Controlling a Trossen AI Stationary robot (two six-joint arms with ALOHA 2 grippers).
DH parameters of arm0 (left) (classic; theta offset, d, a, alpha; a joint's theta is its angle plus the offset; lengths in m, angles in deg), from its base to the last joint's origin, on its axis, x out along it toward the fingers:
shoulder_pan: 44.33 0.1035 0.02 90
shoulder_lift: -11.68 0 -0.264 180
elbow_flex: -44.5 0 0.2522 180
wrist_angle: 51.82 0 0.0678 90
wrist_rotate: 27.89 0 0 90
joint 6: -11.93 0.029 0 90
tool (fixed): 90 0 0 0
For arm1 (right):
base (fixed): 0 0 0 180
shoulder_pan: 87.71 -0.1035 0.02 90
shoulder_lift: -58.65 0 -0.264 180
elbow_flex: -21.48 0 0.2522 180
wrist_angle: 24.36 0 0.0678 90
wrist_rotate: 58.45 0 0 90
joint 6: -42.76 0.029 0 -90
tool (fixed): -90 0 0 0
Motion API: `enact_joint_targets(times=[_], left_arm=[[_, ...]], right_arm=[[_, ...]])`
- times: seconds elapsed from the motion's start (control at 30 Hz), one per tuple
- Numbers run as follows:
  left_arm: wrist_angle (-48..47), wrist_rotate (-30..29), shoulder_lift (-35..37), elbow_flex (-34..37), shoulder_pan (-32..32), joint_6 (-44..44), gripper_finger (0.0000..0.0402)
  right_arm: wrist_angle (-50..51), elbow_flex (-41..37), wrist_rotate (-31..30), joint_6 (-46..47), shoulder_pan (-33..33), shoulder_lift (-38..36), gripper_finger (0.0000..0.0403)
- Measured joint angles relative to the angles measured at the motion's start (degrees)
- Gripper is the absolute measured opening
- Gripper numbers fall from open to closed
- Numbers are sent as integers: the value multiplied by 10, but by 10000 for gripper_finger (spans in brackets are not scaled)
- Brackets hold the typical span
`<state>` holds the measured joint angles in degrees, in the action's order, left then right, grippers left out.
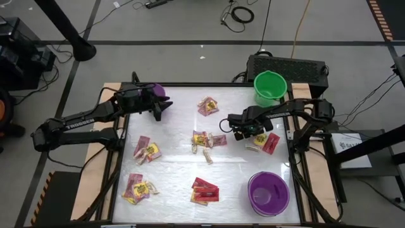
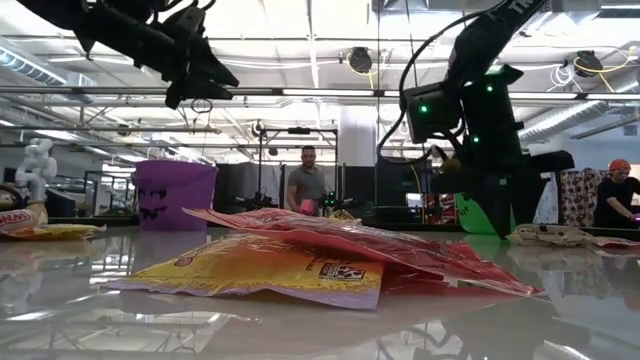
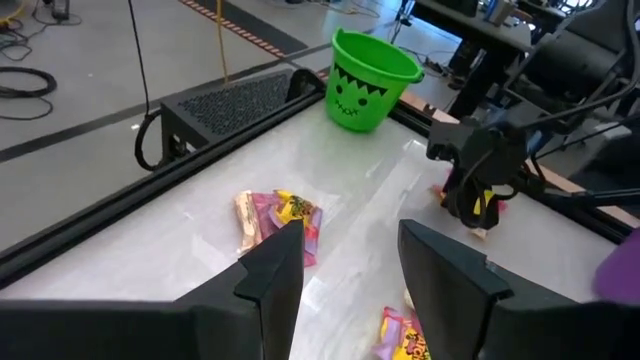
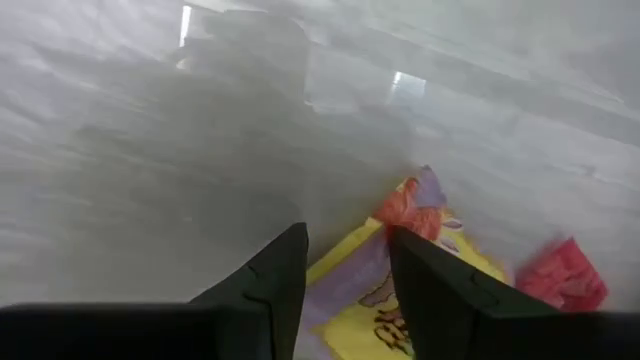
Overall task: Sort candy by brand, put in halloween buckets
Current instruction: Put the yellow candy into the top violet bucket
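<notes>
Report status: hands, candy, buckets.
Left hand open, by purple bucket. Right hand open, low over candy mid-table. Green bucket looks empty. No obstruction.

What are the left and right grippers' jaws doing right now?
Left gripper: jaws open, holding nothing.
Right gripper: jaws open, over a yellow candy packet, not gripping it.

Glossy white tabletop [image 1: 177, 171] strewn with candy and three buckets.

Candy clusters lie near the far edge [image 1: 207, 106], at the middle [image 1: 205, 140], left of middle [image 1: 147, 151], at the near left [image 1: 138, 188], near middle [image 1: 204, 190] and right side [image 1: 267, 143]. A green bucket [image 1: 269, 87] stands far right, one purple bucket [image 1: 267, 193] near right, another purple bucket [image 1: 161, 91] far left.
</notes>
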<state>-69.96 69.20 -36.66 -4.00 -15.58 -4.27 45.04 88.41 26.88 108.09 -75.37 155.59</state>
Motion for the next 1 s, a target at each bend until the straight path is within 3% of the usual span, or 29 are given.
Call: enact_joint_targets(times=[0.13, 0.37, 0.6, 0.77, 0.87, 1.0], left_arm=[[0, 0, 0, 0, 0, 0, 170], [-3, 0, 0, 0, 0, 0, 170], [-7, 0, 0, 0, 0, 0, 170], [-7, 0, 0, 0, 0, 0, 170], [-7, 0, 0, 0, 0, 0, 170], [-11, 0, 0, 0, 0, 0, 170]], right_arm=[[-9, -9, 1, 1, 0, -2, 112], [-22, -6, 4, -16, -5, -1, 10], [-21, 51, 0, -40, -7, 1, 2], [-41, 130, -37, -66, -23, 1, 1], [-117, 176, -56, -122, -30, 1, 1], [-289, 214, -57, -229, -34, 1, 1]])
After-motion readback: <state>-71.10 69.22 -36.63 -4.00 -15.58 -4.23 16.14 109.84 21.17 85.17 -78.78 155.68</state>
